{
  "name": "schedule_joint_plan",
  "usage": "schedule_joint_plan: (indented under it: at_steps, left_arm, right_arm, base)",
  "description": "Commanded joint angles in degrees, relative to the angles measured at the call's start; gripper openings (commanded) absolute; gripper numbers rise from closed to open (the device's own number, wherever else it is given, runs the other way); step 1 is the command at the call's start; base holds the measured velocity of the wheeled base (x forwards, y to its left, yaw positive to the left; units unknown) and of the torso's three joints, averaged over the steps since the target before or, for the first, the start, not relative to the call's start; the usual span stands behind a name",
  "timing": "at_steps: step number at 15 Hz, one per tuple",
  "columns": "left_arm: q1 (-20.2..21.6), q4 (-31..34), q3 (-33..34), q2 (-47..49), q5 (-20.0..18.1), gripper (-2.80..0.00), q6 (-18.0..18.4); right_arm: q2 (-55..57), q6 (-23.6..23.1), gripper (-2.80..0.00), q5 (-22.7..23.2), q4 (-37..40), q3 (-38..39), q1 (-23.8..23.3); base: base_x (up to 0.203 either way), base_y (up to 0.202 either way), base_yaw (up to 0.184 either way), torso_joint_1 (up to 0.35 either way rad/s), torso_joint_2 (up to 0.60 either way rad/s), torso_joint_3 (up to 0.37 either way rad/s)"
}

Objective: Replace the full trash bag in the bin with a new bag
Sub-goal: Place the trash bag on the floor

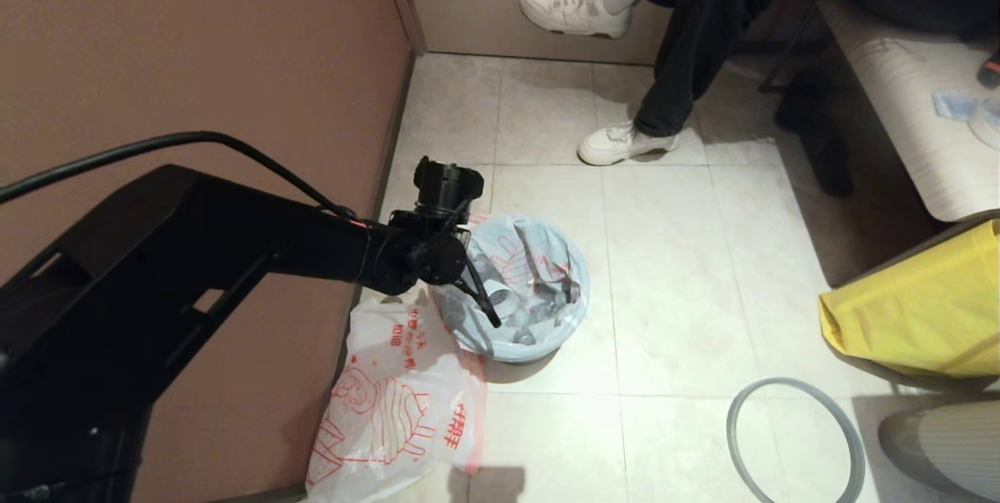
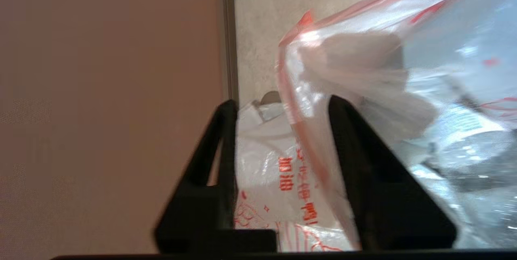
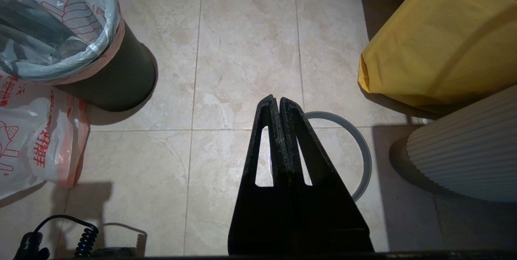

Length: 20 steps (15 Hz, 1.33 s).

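The dark bin (image 3: 121, 84) stands on the tiled floor near the wall. The full trash bag (image 1: 539, 276) lines it, with its top folded over the bin's rim. The limp new bag (image 1: 391, 409), with its red cartoon print, lies flat on the floor beside the bin, against the wall. My left gripper (image 1: 483, 301) hangs over the bin's near-left rim. In the left wrist view that gripper (image 2: 281, 103) is open. The full bag's (image 2: 444, 90) pink-red edge runs down between the two fingers. My right gripper (image 3: 278, 99) is shut on nothing, above the floor.
A grey ring rim (image 1: 797, 440) lies on the floor at the front right, under the right gripper. A large yellow bag (image 1: 922, 308) and a ribbed white object (image 3: 464, 151) stand at the right. A seated person's legs and shoes (image 1: 625, 144) are beyond the bin. The brown wall (image 1: 195, 58) runs along the left.
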Motion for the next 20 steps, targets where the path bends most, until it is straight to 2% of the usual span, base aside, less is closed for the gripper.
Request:
schedule_joint_plan:
  at_steps: [1,5,8,11,13,15,18,20]
  left_arm:
    - [1.35,-0.08,0.09,2.15,0.29,0.0,0.06]
    - [4.59,-0.59,-3.62,7.86,0.05,0.0,-0.71]
    - [4.76,0.18,-8.16,11.61,-1.54,0.0,-5.03]
    - [5.37,0.33,-12.15,16.08,-2.81,0.0,-7.84]
    - [5.44,0.69,-14.78,18.86,-3.76,0.0,-12.37]
    - [5.47,4.01,-15.35,19.75,-6.1,0.0,-16.73]
    - [5.49,15.8,-19.93,19.68,-13.34,0.0,-28.45]
    - [5.69,22.45,-23.82,19.93,-18.32,0.0,-33.87]
  right_arm:
    - [0.05,0.02,-2.8,0.0,-0.02,0.0,0.01]
    - [0.05,0.02,-2.8,0.0,-0.02,0.0,0.01]
    - [0.05,0.02,-2.8,0.0,-0.02,0.0,0.01]
    - [0.05,0.02,-2.8,0.0,-0.02,0.0,0.01]
    - [0.05,0.02,-2.8,0.0,-0.02,0.0,0.01]
    - [0.05,0.02,-2.8,0.0,-0.02,0.0,0.01]
    - [0.05,0.02,-2.8,0.0,-0.02,0.0,0.01]
    - [0.05,0.02,-2.8,0.0,-0.02,0.0,0.01]
  base:
    - [0.0,0.0,0.0,0.0,0.0,0.0]
    - [0.0,0.0,0.0,0.0,0.0,0.0]
    - [0.0,0.0,0.0,0.0,0.0,0.0]
    - [0.0,0.0,0.0,0.0,0.0,0.0]
    - [0.0,0.0,0.0,0.0,0.0,0.0]
    - [0.0,0.0,0.0,0.0,0.0,0.0]
    - [0.0,0.0,0.0,0.0,0.0,0.0]
    - [0.0,0.0,0.0,0.0,0.0,0.0]
